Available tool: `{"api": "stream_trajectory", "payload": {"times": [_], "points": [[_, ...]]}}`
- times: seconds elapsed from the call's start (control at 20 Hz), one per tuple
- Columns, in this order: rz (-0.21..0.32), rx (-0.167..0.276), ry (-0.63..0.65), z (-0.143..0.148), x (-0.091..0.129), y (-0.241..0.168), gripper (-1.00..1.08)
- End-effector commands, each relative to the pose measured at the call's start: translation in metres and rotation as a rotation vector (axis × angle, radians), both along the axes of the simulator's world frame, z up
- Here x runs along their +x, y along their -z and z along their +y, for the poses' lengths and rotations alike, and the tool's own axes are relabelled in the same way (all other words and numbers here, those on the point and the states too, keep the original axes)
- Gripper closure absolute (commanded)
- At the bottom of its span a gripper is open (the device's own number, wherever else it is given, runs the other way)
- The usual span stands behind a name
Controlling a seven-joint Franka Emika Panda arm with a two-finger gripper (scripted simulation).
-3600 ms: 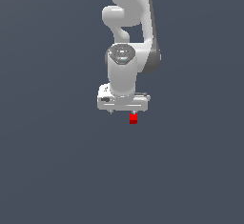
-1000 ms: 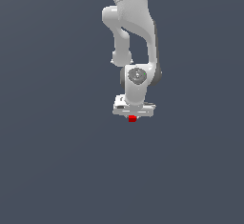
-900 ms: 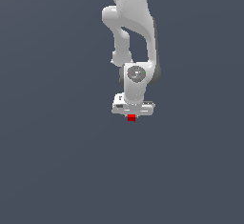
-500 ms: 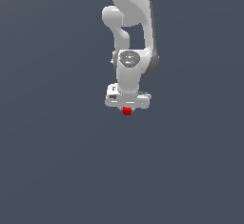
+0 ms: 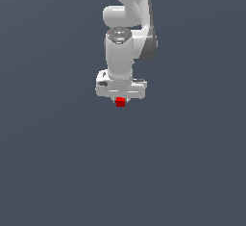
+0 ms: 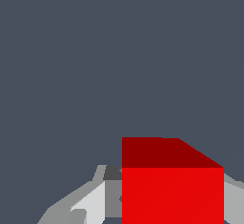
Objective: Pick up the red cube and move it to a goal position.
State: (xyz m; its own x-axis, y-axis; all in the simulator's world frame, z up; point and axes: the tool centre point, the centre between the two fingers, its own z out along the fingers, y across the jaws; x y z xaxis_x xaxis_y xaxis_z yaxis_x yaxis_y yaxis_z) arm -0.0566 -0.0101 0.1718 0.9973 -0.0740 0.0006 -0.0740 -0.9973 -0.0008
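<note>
Compared with half a second ago, the arm's wrist has turned: its round joint cap now faces more upward and its green mark has gone from sight, while the gripper (image 5: 120, 100) and the red cube (image 5: 120, 102) sit higher and slightly further left in the exterior view. Against the frame from 3.6 seconds ago, less of the cube shows below the hand.

In the exterior view the white arm (image 5: 126, 52) comes down from the top edge, and its broad white hand hangs level over a plain dark grey-blue background (image 5: 53, 162). The cube is a small bright red block poking out just below the middle of the hand, much narrower than the hand itself.

In the wrist view the red cube (image 6: 172, 189) fills much of the near field, with a darker red face above a brighter one. A grey-white finger (image 6: 90, 204) lies against one side of it and a sliver of the other finger (image 6: 233, 199) shows at the opposite side, so the gripper (image 6: 167, 204) is clamped on the cube.
</note>
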Motion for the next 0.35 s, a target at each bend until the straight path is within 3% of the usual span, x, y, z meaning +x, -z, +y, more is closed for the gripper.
{"api": "stream_trajectory", "payload": {"times": [0.0,0.3], "points": [[0.001,0.000,-0.001,-0.0051,-0.0005,-0.0111,1.08],[0.001,-0.001,-0.001,-0.0096,0.0003,-0.0205,1.08]]}}
